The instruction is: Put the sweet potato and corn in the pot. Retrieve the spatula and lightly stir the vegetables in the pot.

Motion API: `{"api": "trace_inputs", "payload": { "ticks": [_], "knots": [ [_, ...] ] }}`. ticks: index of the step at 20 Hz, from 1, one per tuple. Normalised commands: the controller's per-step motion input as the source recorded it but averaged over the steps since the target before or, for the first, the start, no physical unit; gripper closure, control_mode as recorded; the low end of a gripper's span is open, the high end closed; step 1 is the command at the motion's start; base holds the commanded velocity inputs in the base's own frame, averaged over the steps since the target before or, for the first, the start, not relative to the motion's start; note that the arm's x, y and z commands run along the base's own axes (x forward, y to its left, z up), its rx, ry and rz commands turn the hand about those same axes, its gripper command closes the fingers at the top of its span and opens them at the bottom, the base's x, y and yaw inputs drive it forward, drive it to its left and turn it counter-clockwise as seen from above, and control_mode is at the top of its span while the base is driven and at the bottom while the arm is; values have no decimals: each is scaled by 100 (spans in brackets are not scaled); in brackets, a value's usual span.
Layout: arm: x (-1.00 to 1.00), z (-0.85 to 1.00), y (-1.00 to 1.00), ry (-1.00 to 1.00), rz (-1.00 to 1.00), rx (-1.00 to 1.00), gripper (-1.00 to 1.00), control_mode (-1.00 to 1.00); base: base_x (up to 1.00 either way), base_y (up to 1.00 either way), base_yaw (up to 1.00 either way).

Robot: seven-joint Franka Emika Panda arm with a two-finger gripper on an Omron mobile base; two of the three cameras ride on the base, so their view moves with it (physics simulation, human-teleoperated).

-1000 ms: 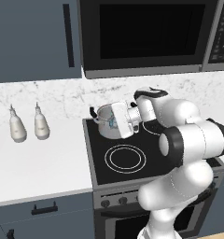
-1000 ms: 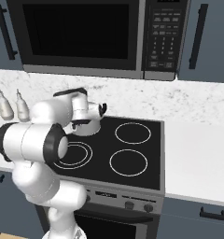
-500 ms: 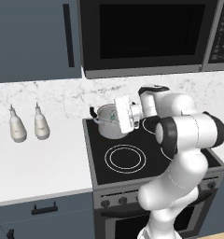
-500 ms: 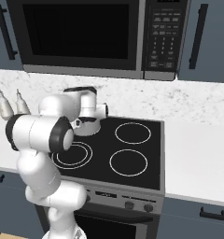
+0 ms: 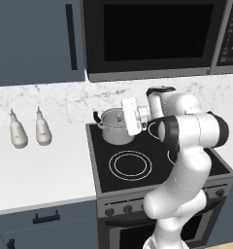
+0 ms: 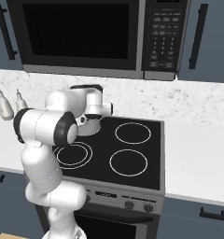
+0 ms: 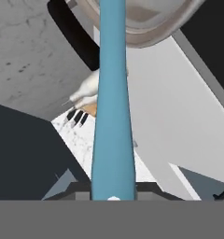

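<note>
The steel pot (image 5: 115, 132) stands on the stove's back left burner, and its rim (image 7: 151, 32) fills the top of the hand view. My gripper (image 5: 126, 116) hangs tilted just over the pot's right rim. It is shut on the light-blue spatula (image 7: 113, 116), whose handle runs from between my fingers up into the pot. A small teal bit of the spatula (image 5: 120, 116) shows inside the pot. From the right, my arm covers most of the pot (image 6: 87, 129). The sweet potato and corn are hidden.
Two pale bottles (image 5: 17, 134) (image 5: 42, 130) stand on the white counter left of the black stove (image 5: 133, 168). The microwave (image 5: 152, 36) hangs above the stove, with dark cabinets on both sides. More counter lies to the right (image 6: 198, 154).
My elbow has swung up and toward the wall. The hand with the spatula has shifted right and a little up, toward the right rim of the pot, which has stayed put.
</note>
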Motion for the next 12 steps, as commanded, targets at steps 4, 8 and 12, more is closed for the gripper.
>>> {"api": "trace_inputs", "payload": {
  "ticks": [4,8,12],
  "knots": [
    [0,0,0,1,0,8,100,-100,0,0,0],
    [2,0,0,9,0,14,100,-100,0,0,0],
    [11,1,0,25,-3,17,100,-100,0,0,0]
  ]
}}
